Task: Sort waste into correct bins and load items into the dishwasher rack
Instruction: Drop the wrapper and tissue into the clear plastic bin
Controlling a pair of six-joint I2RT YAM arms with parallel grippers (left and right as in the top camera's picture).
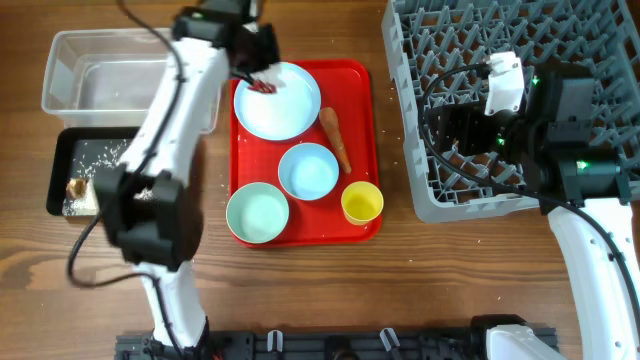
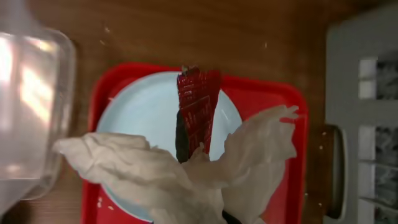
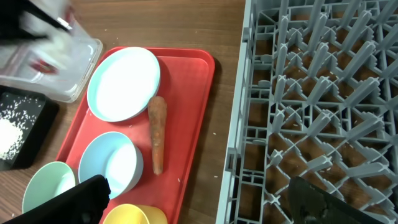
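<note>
My left gripper (image 1: 260, 75) is shut on the crumpled white tissue (image 2: 155, 180) and the red snack wrapper (image 2: 198, 106), held just above the round pale blue plate (image 1: 285, 112); the tissue hides its fingers. The brown wooden spoon, pale blue bowl (image 1: 308, 172), pale green bowl (image 1: 257, 213) and yellow cup (image 1: 362, 202) lie on the red tray (image 1: 362, 85). My right gripper (image 3: 199, 199) is open and empty over the left edge of the grey dishwasher rack (image 1: 580, 40).
The clear tub (image 1: 100, 80) stands at the far left. In front of it, the black tray (image 1: 60, 165) holds white rice grains (image 1: 100, 155) and a brown scrap (image 1: 76, 186). Bare wood lies between the red tray and the rack.
</note>
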